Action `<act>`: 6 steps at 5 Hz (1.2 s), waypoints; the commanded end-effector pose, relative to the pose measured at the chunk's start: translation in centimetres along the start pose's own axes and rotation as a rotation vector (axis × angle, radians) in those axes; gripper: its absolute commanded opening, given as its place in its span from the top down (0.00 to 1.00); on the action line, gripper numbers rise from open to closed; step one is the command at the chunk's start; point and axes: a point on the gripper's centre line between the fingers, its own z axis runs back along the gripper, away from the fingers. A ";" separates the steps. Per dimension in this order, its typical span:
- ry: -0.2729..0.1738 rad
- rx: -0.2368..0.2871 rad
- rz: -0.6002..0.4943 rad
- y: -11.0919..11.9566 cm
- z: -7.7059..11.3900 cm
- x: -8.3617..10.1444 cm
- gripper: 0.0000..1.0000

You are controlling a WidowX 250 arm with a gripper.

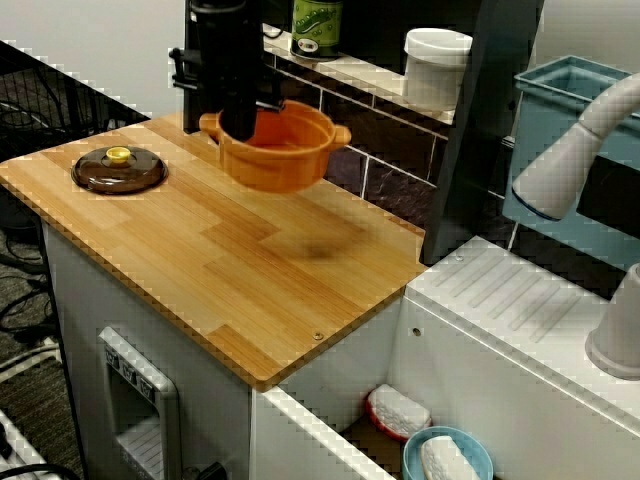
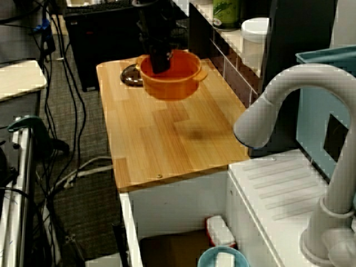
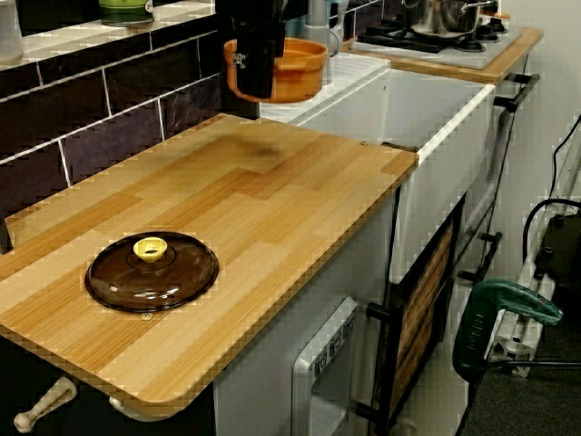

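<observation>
Front view: above the worktop (image 1: 230, 262), near its back edge, you are holding the orange pot (image 1: 288, 165) aloft; a brown lid (image 1: 119, 170) is lying well apart. Your tool (image 1: 238, 128) is pinching the pot's rim. Any set-down is calling for level lowering.

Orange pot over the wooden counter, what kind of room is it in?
Probably a play kitchen: a faucet beside the wooden counter under the orange pot, a stove with a metal pot, a brown lid.
</observation>
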 end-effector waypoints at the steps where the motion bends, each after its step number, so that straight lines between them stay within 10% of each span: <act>1: -0.004 0.061 0.006 3.0 -3.2 -1.8 1.00; 3: 0.018 0.089 0.021 5.0 -5.6 -2.4 1.00; 5: 0.031 0.102 0.037 5.2 -5.5 -2.2 0.00; 6: 0.039 0.096 0.046 5.4 -5.1 -2.0 0.00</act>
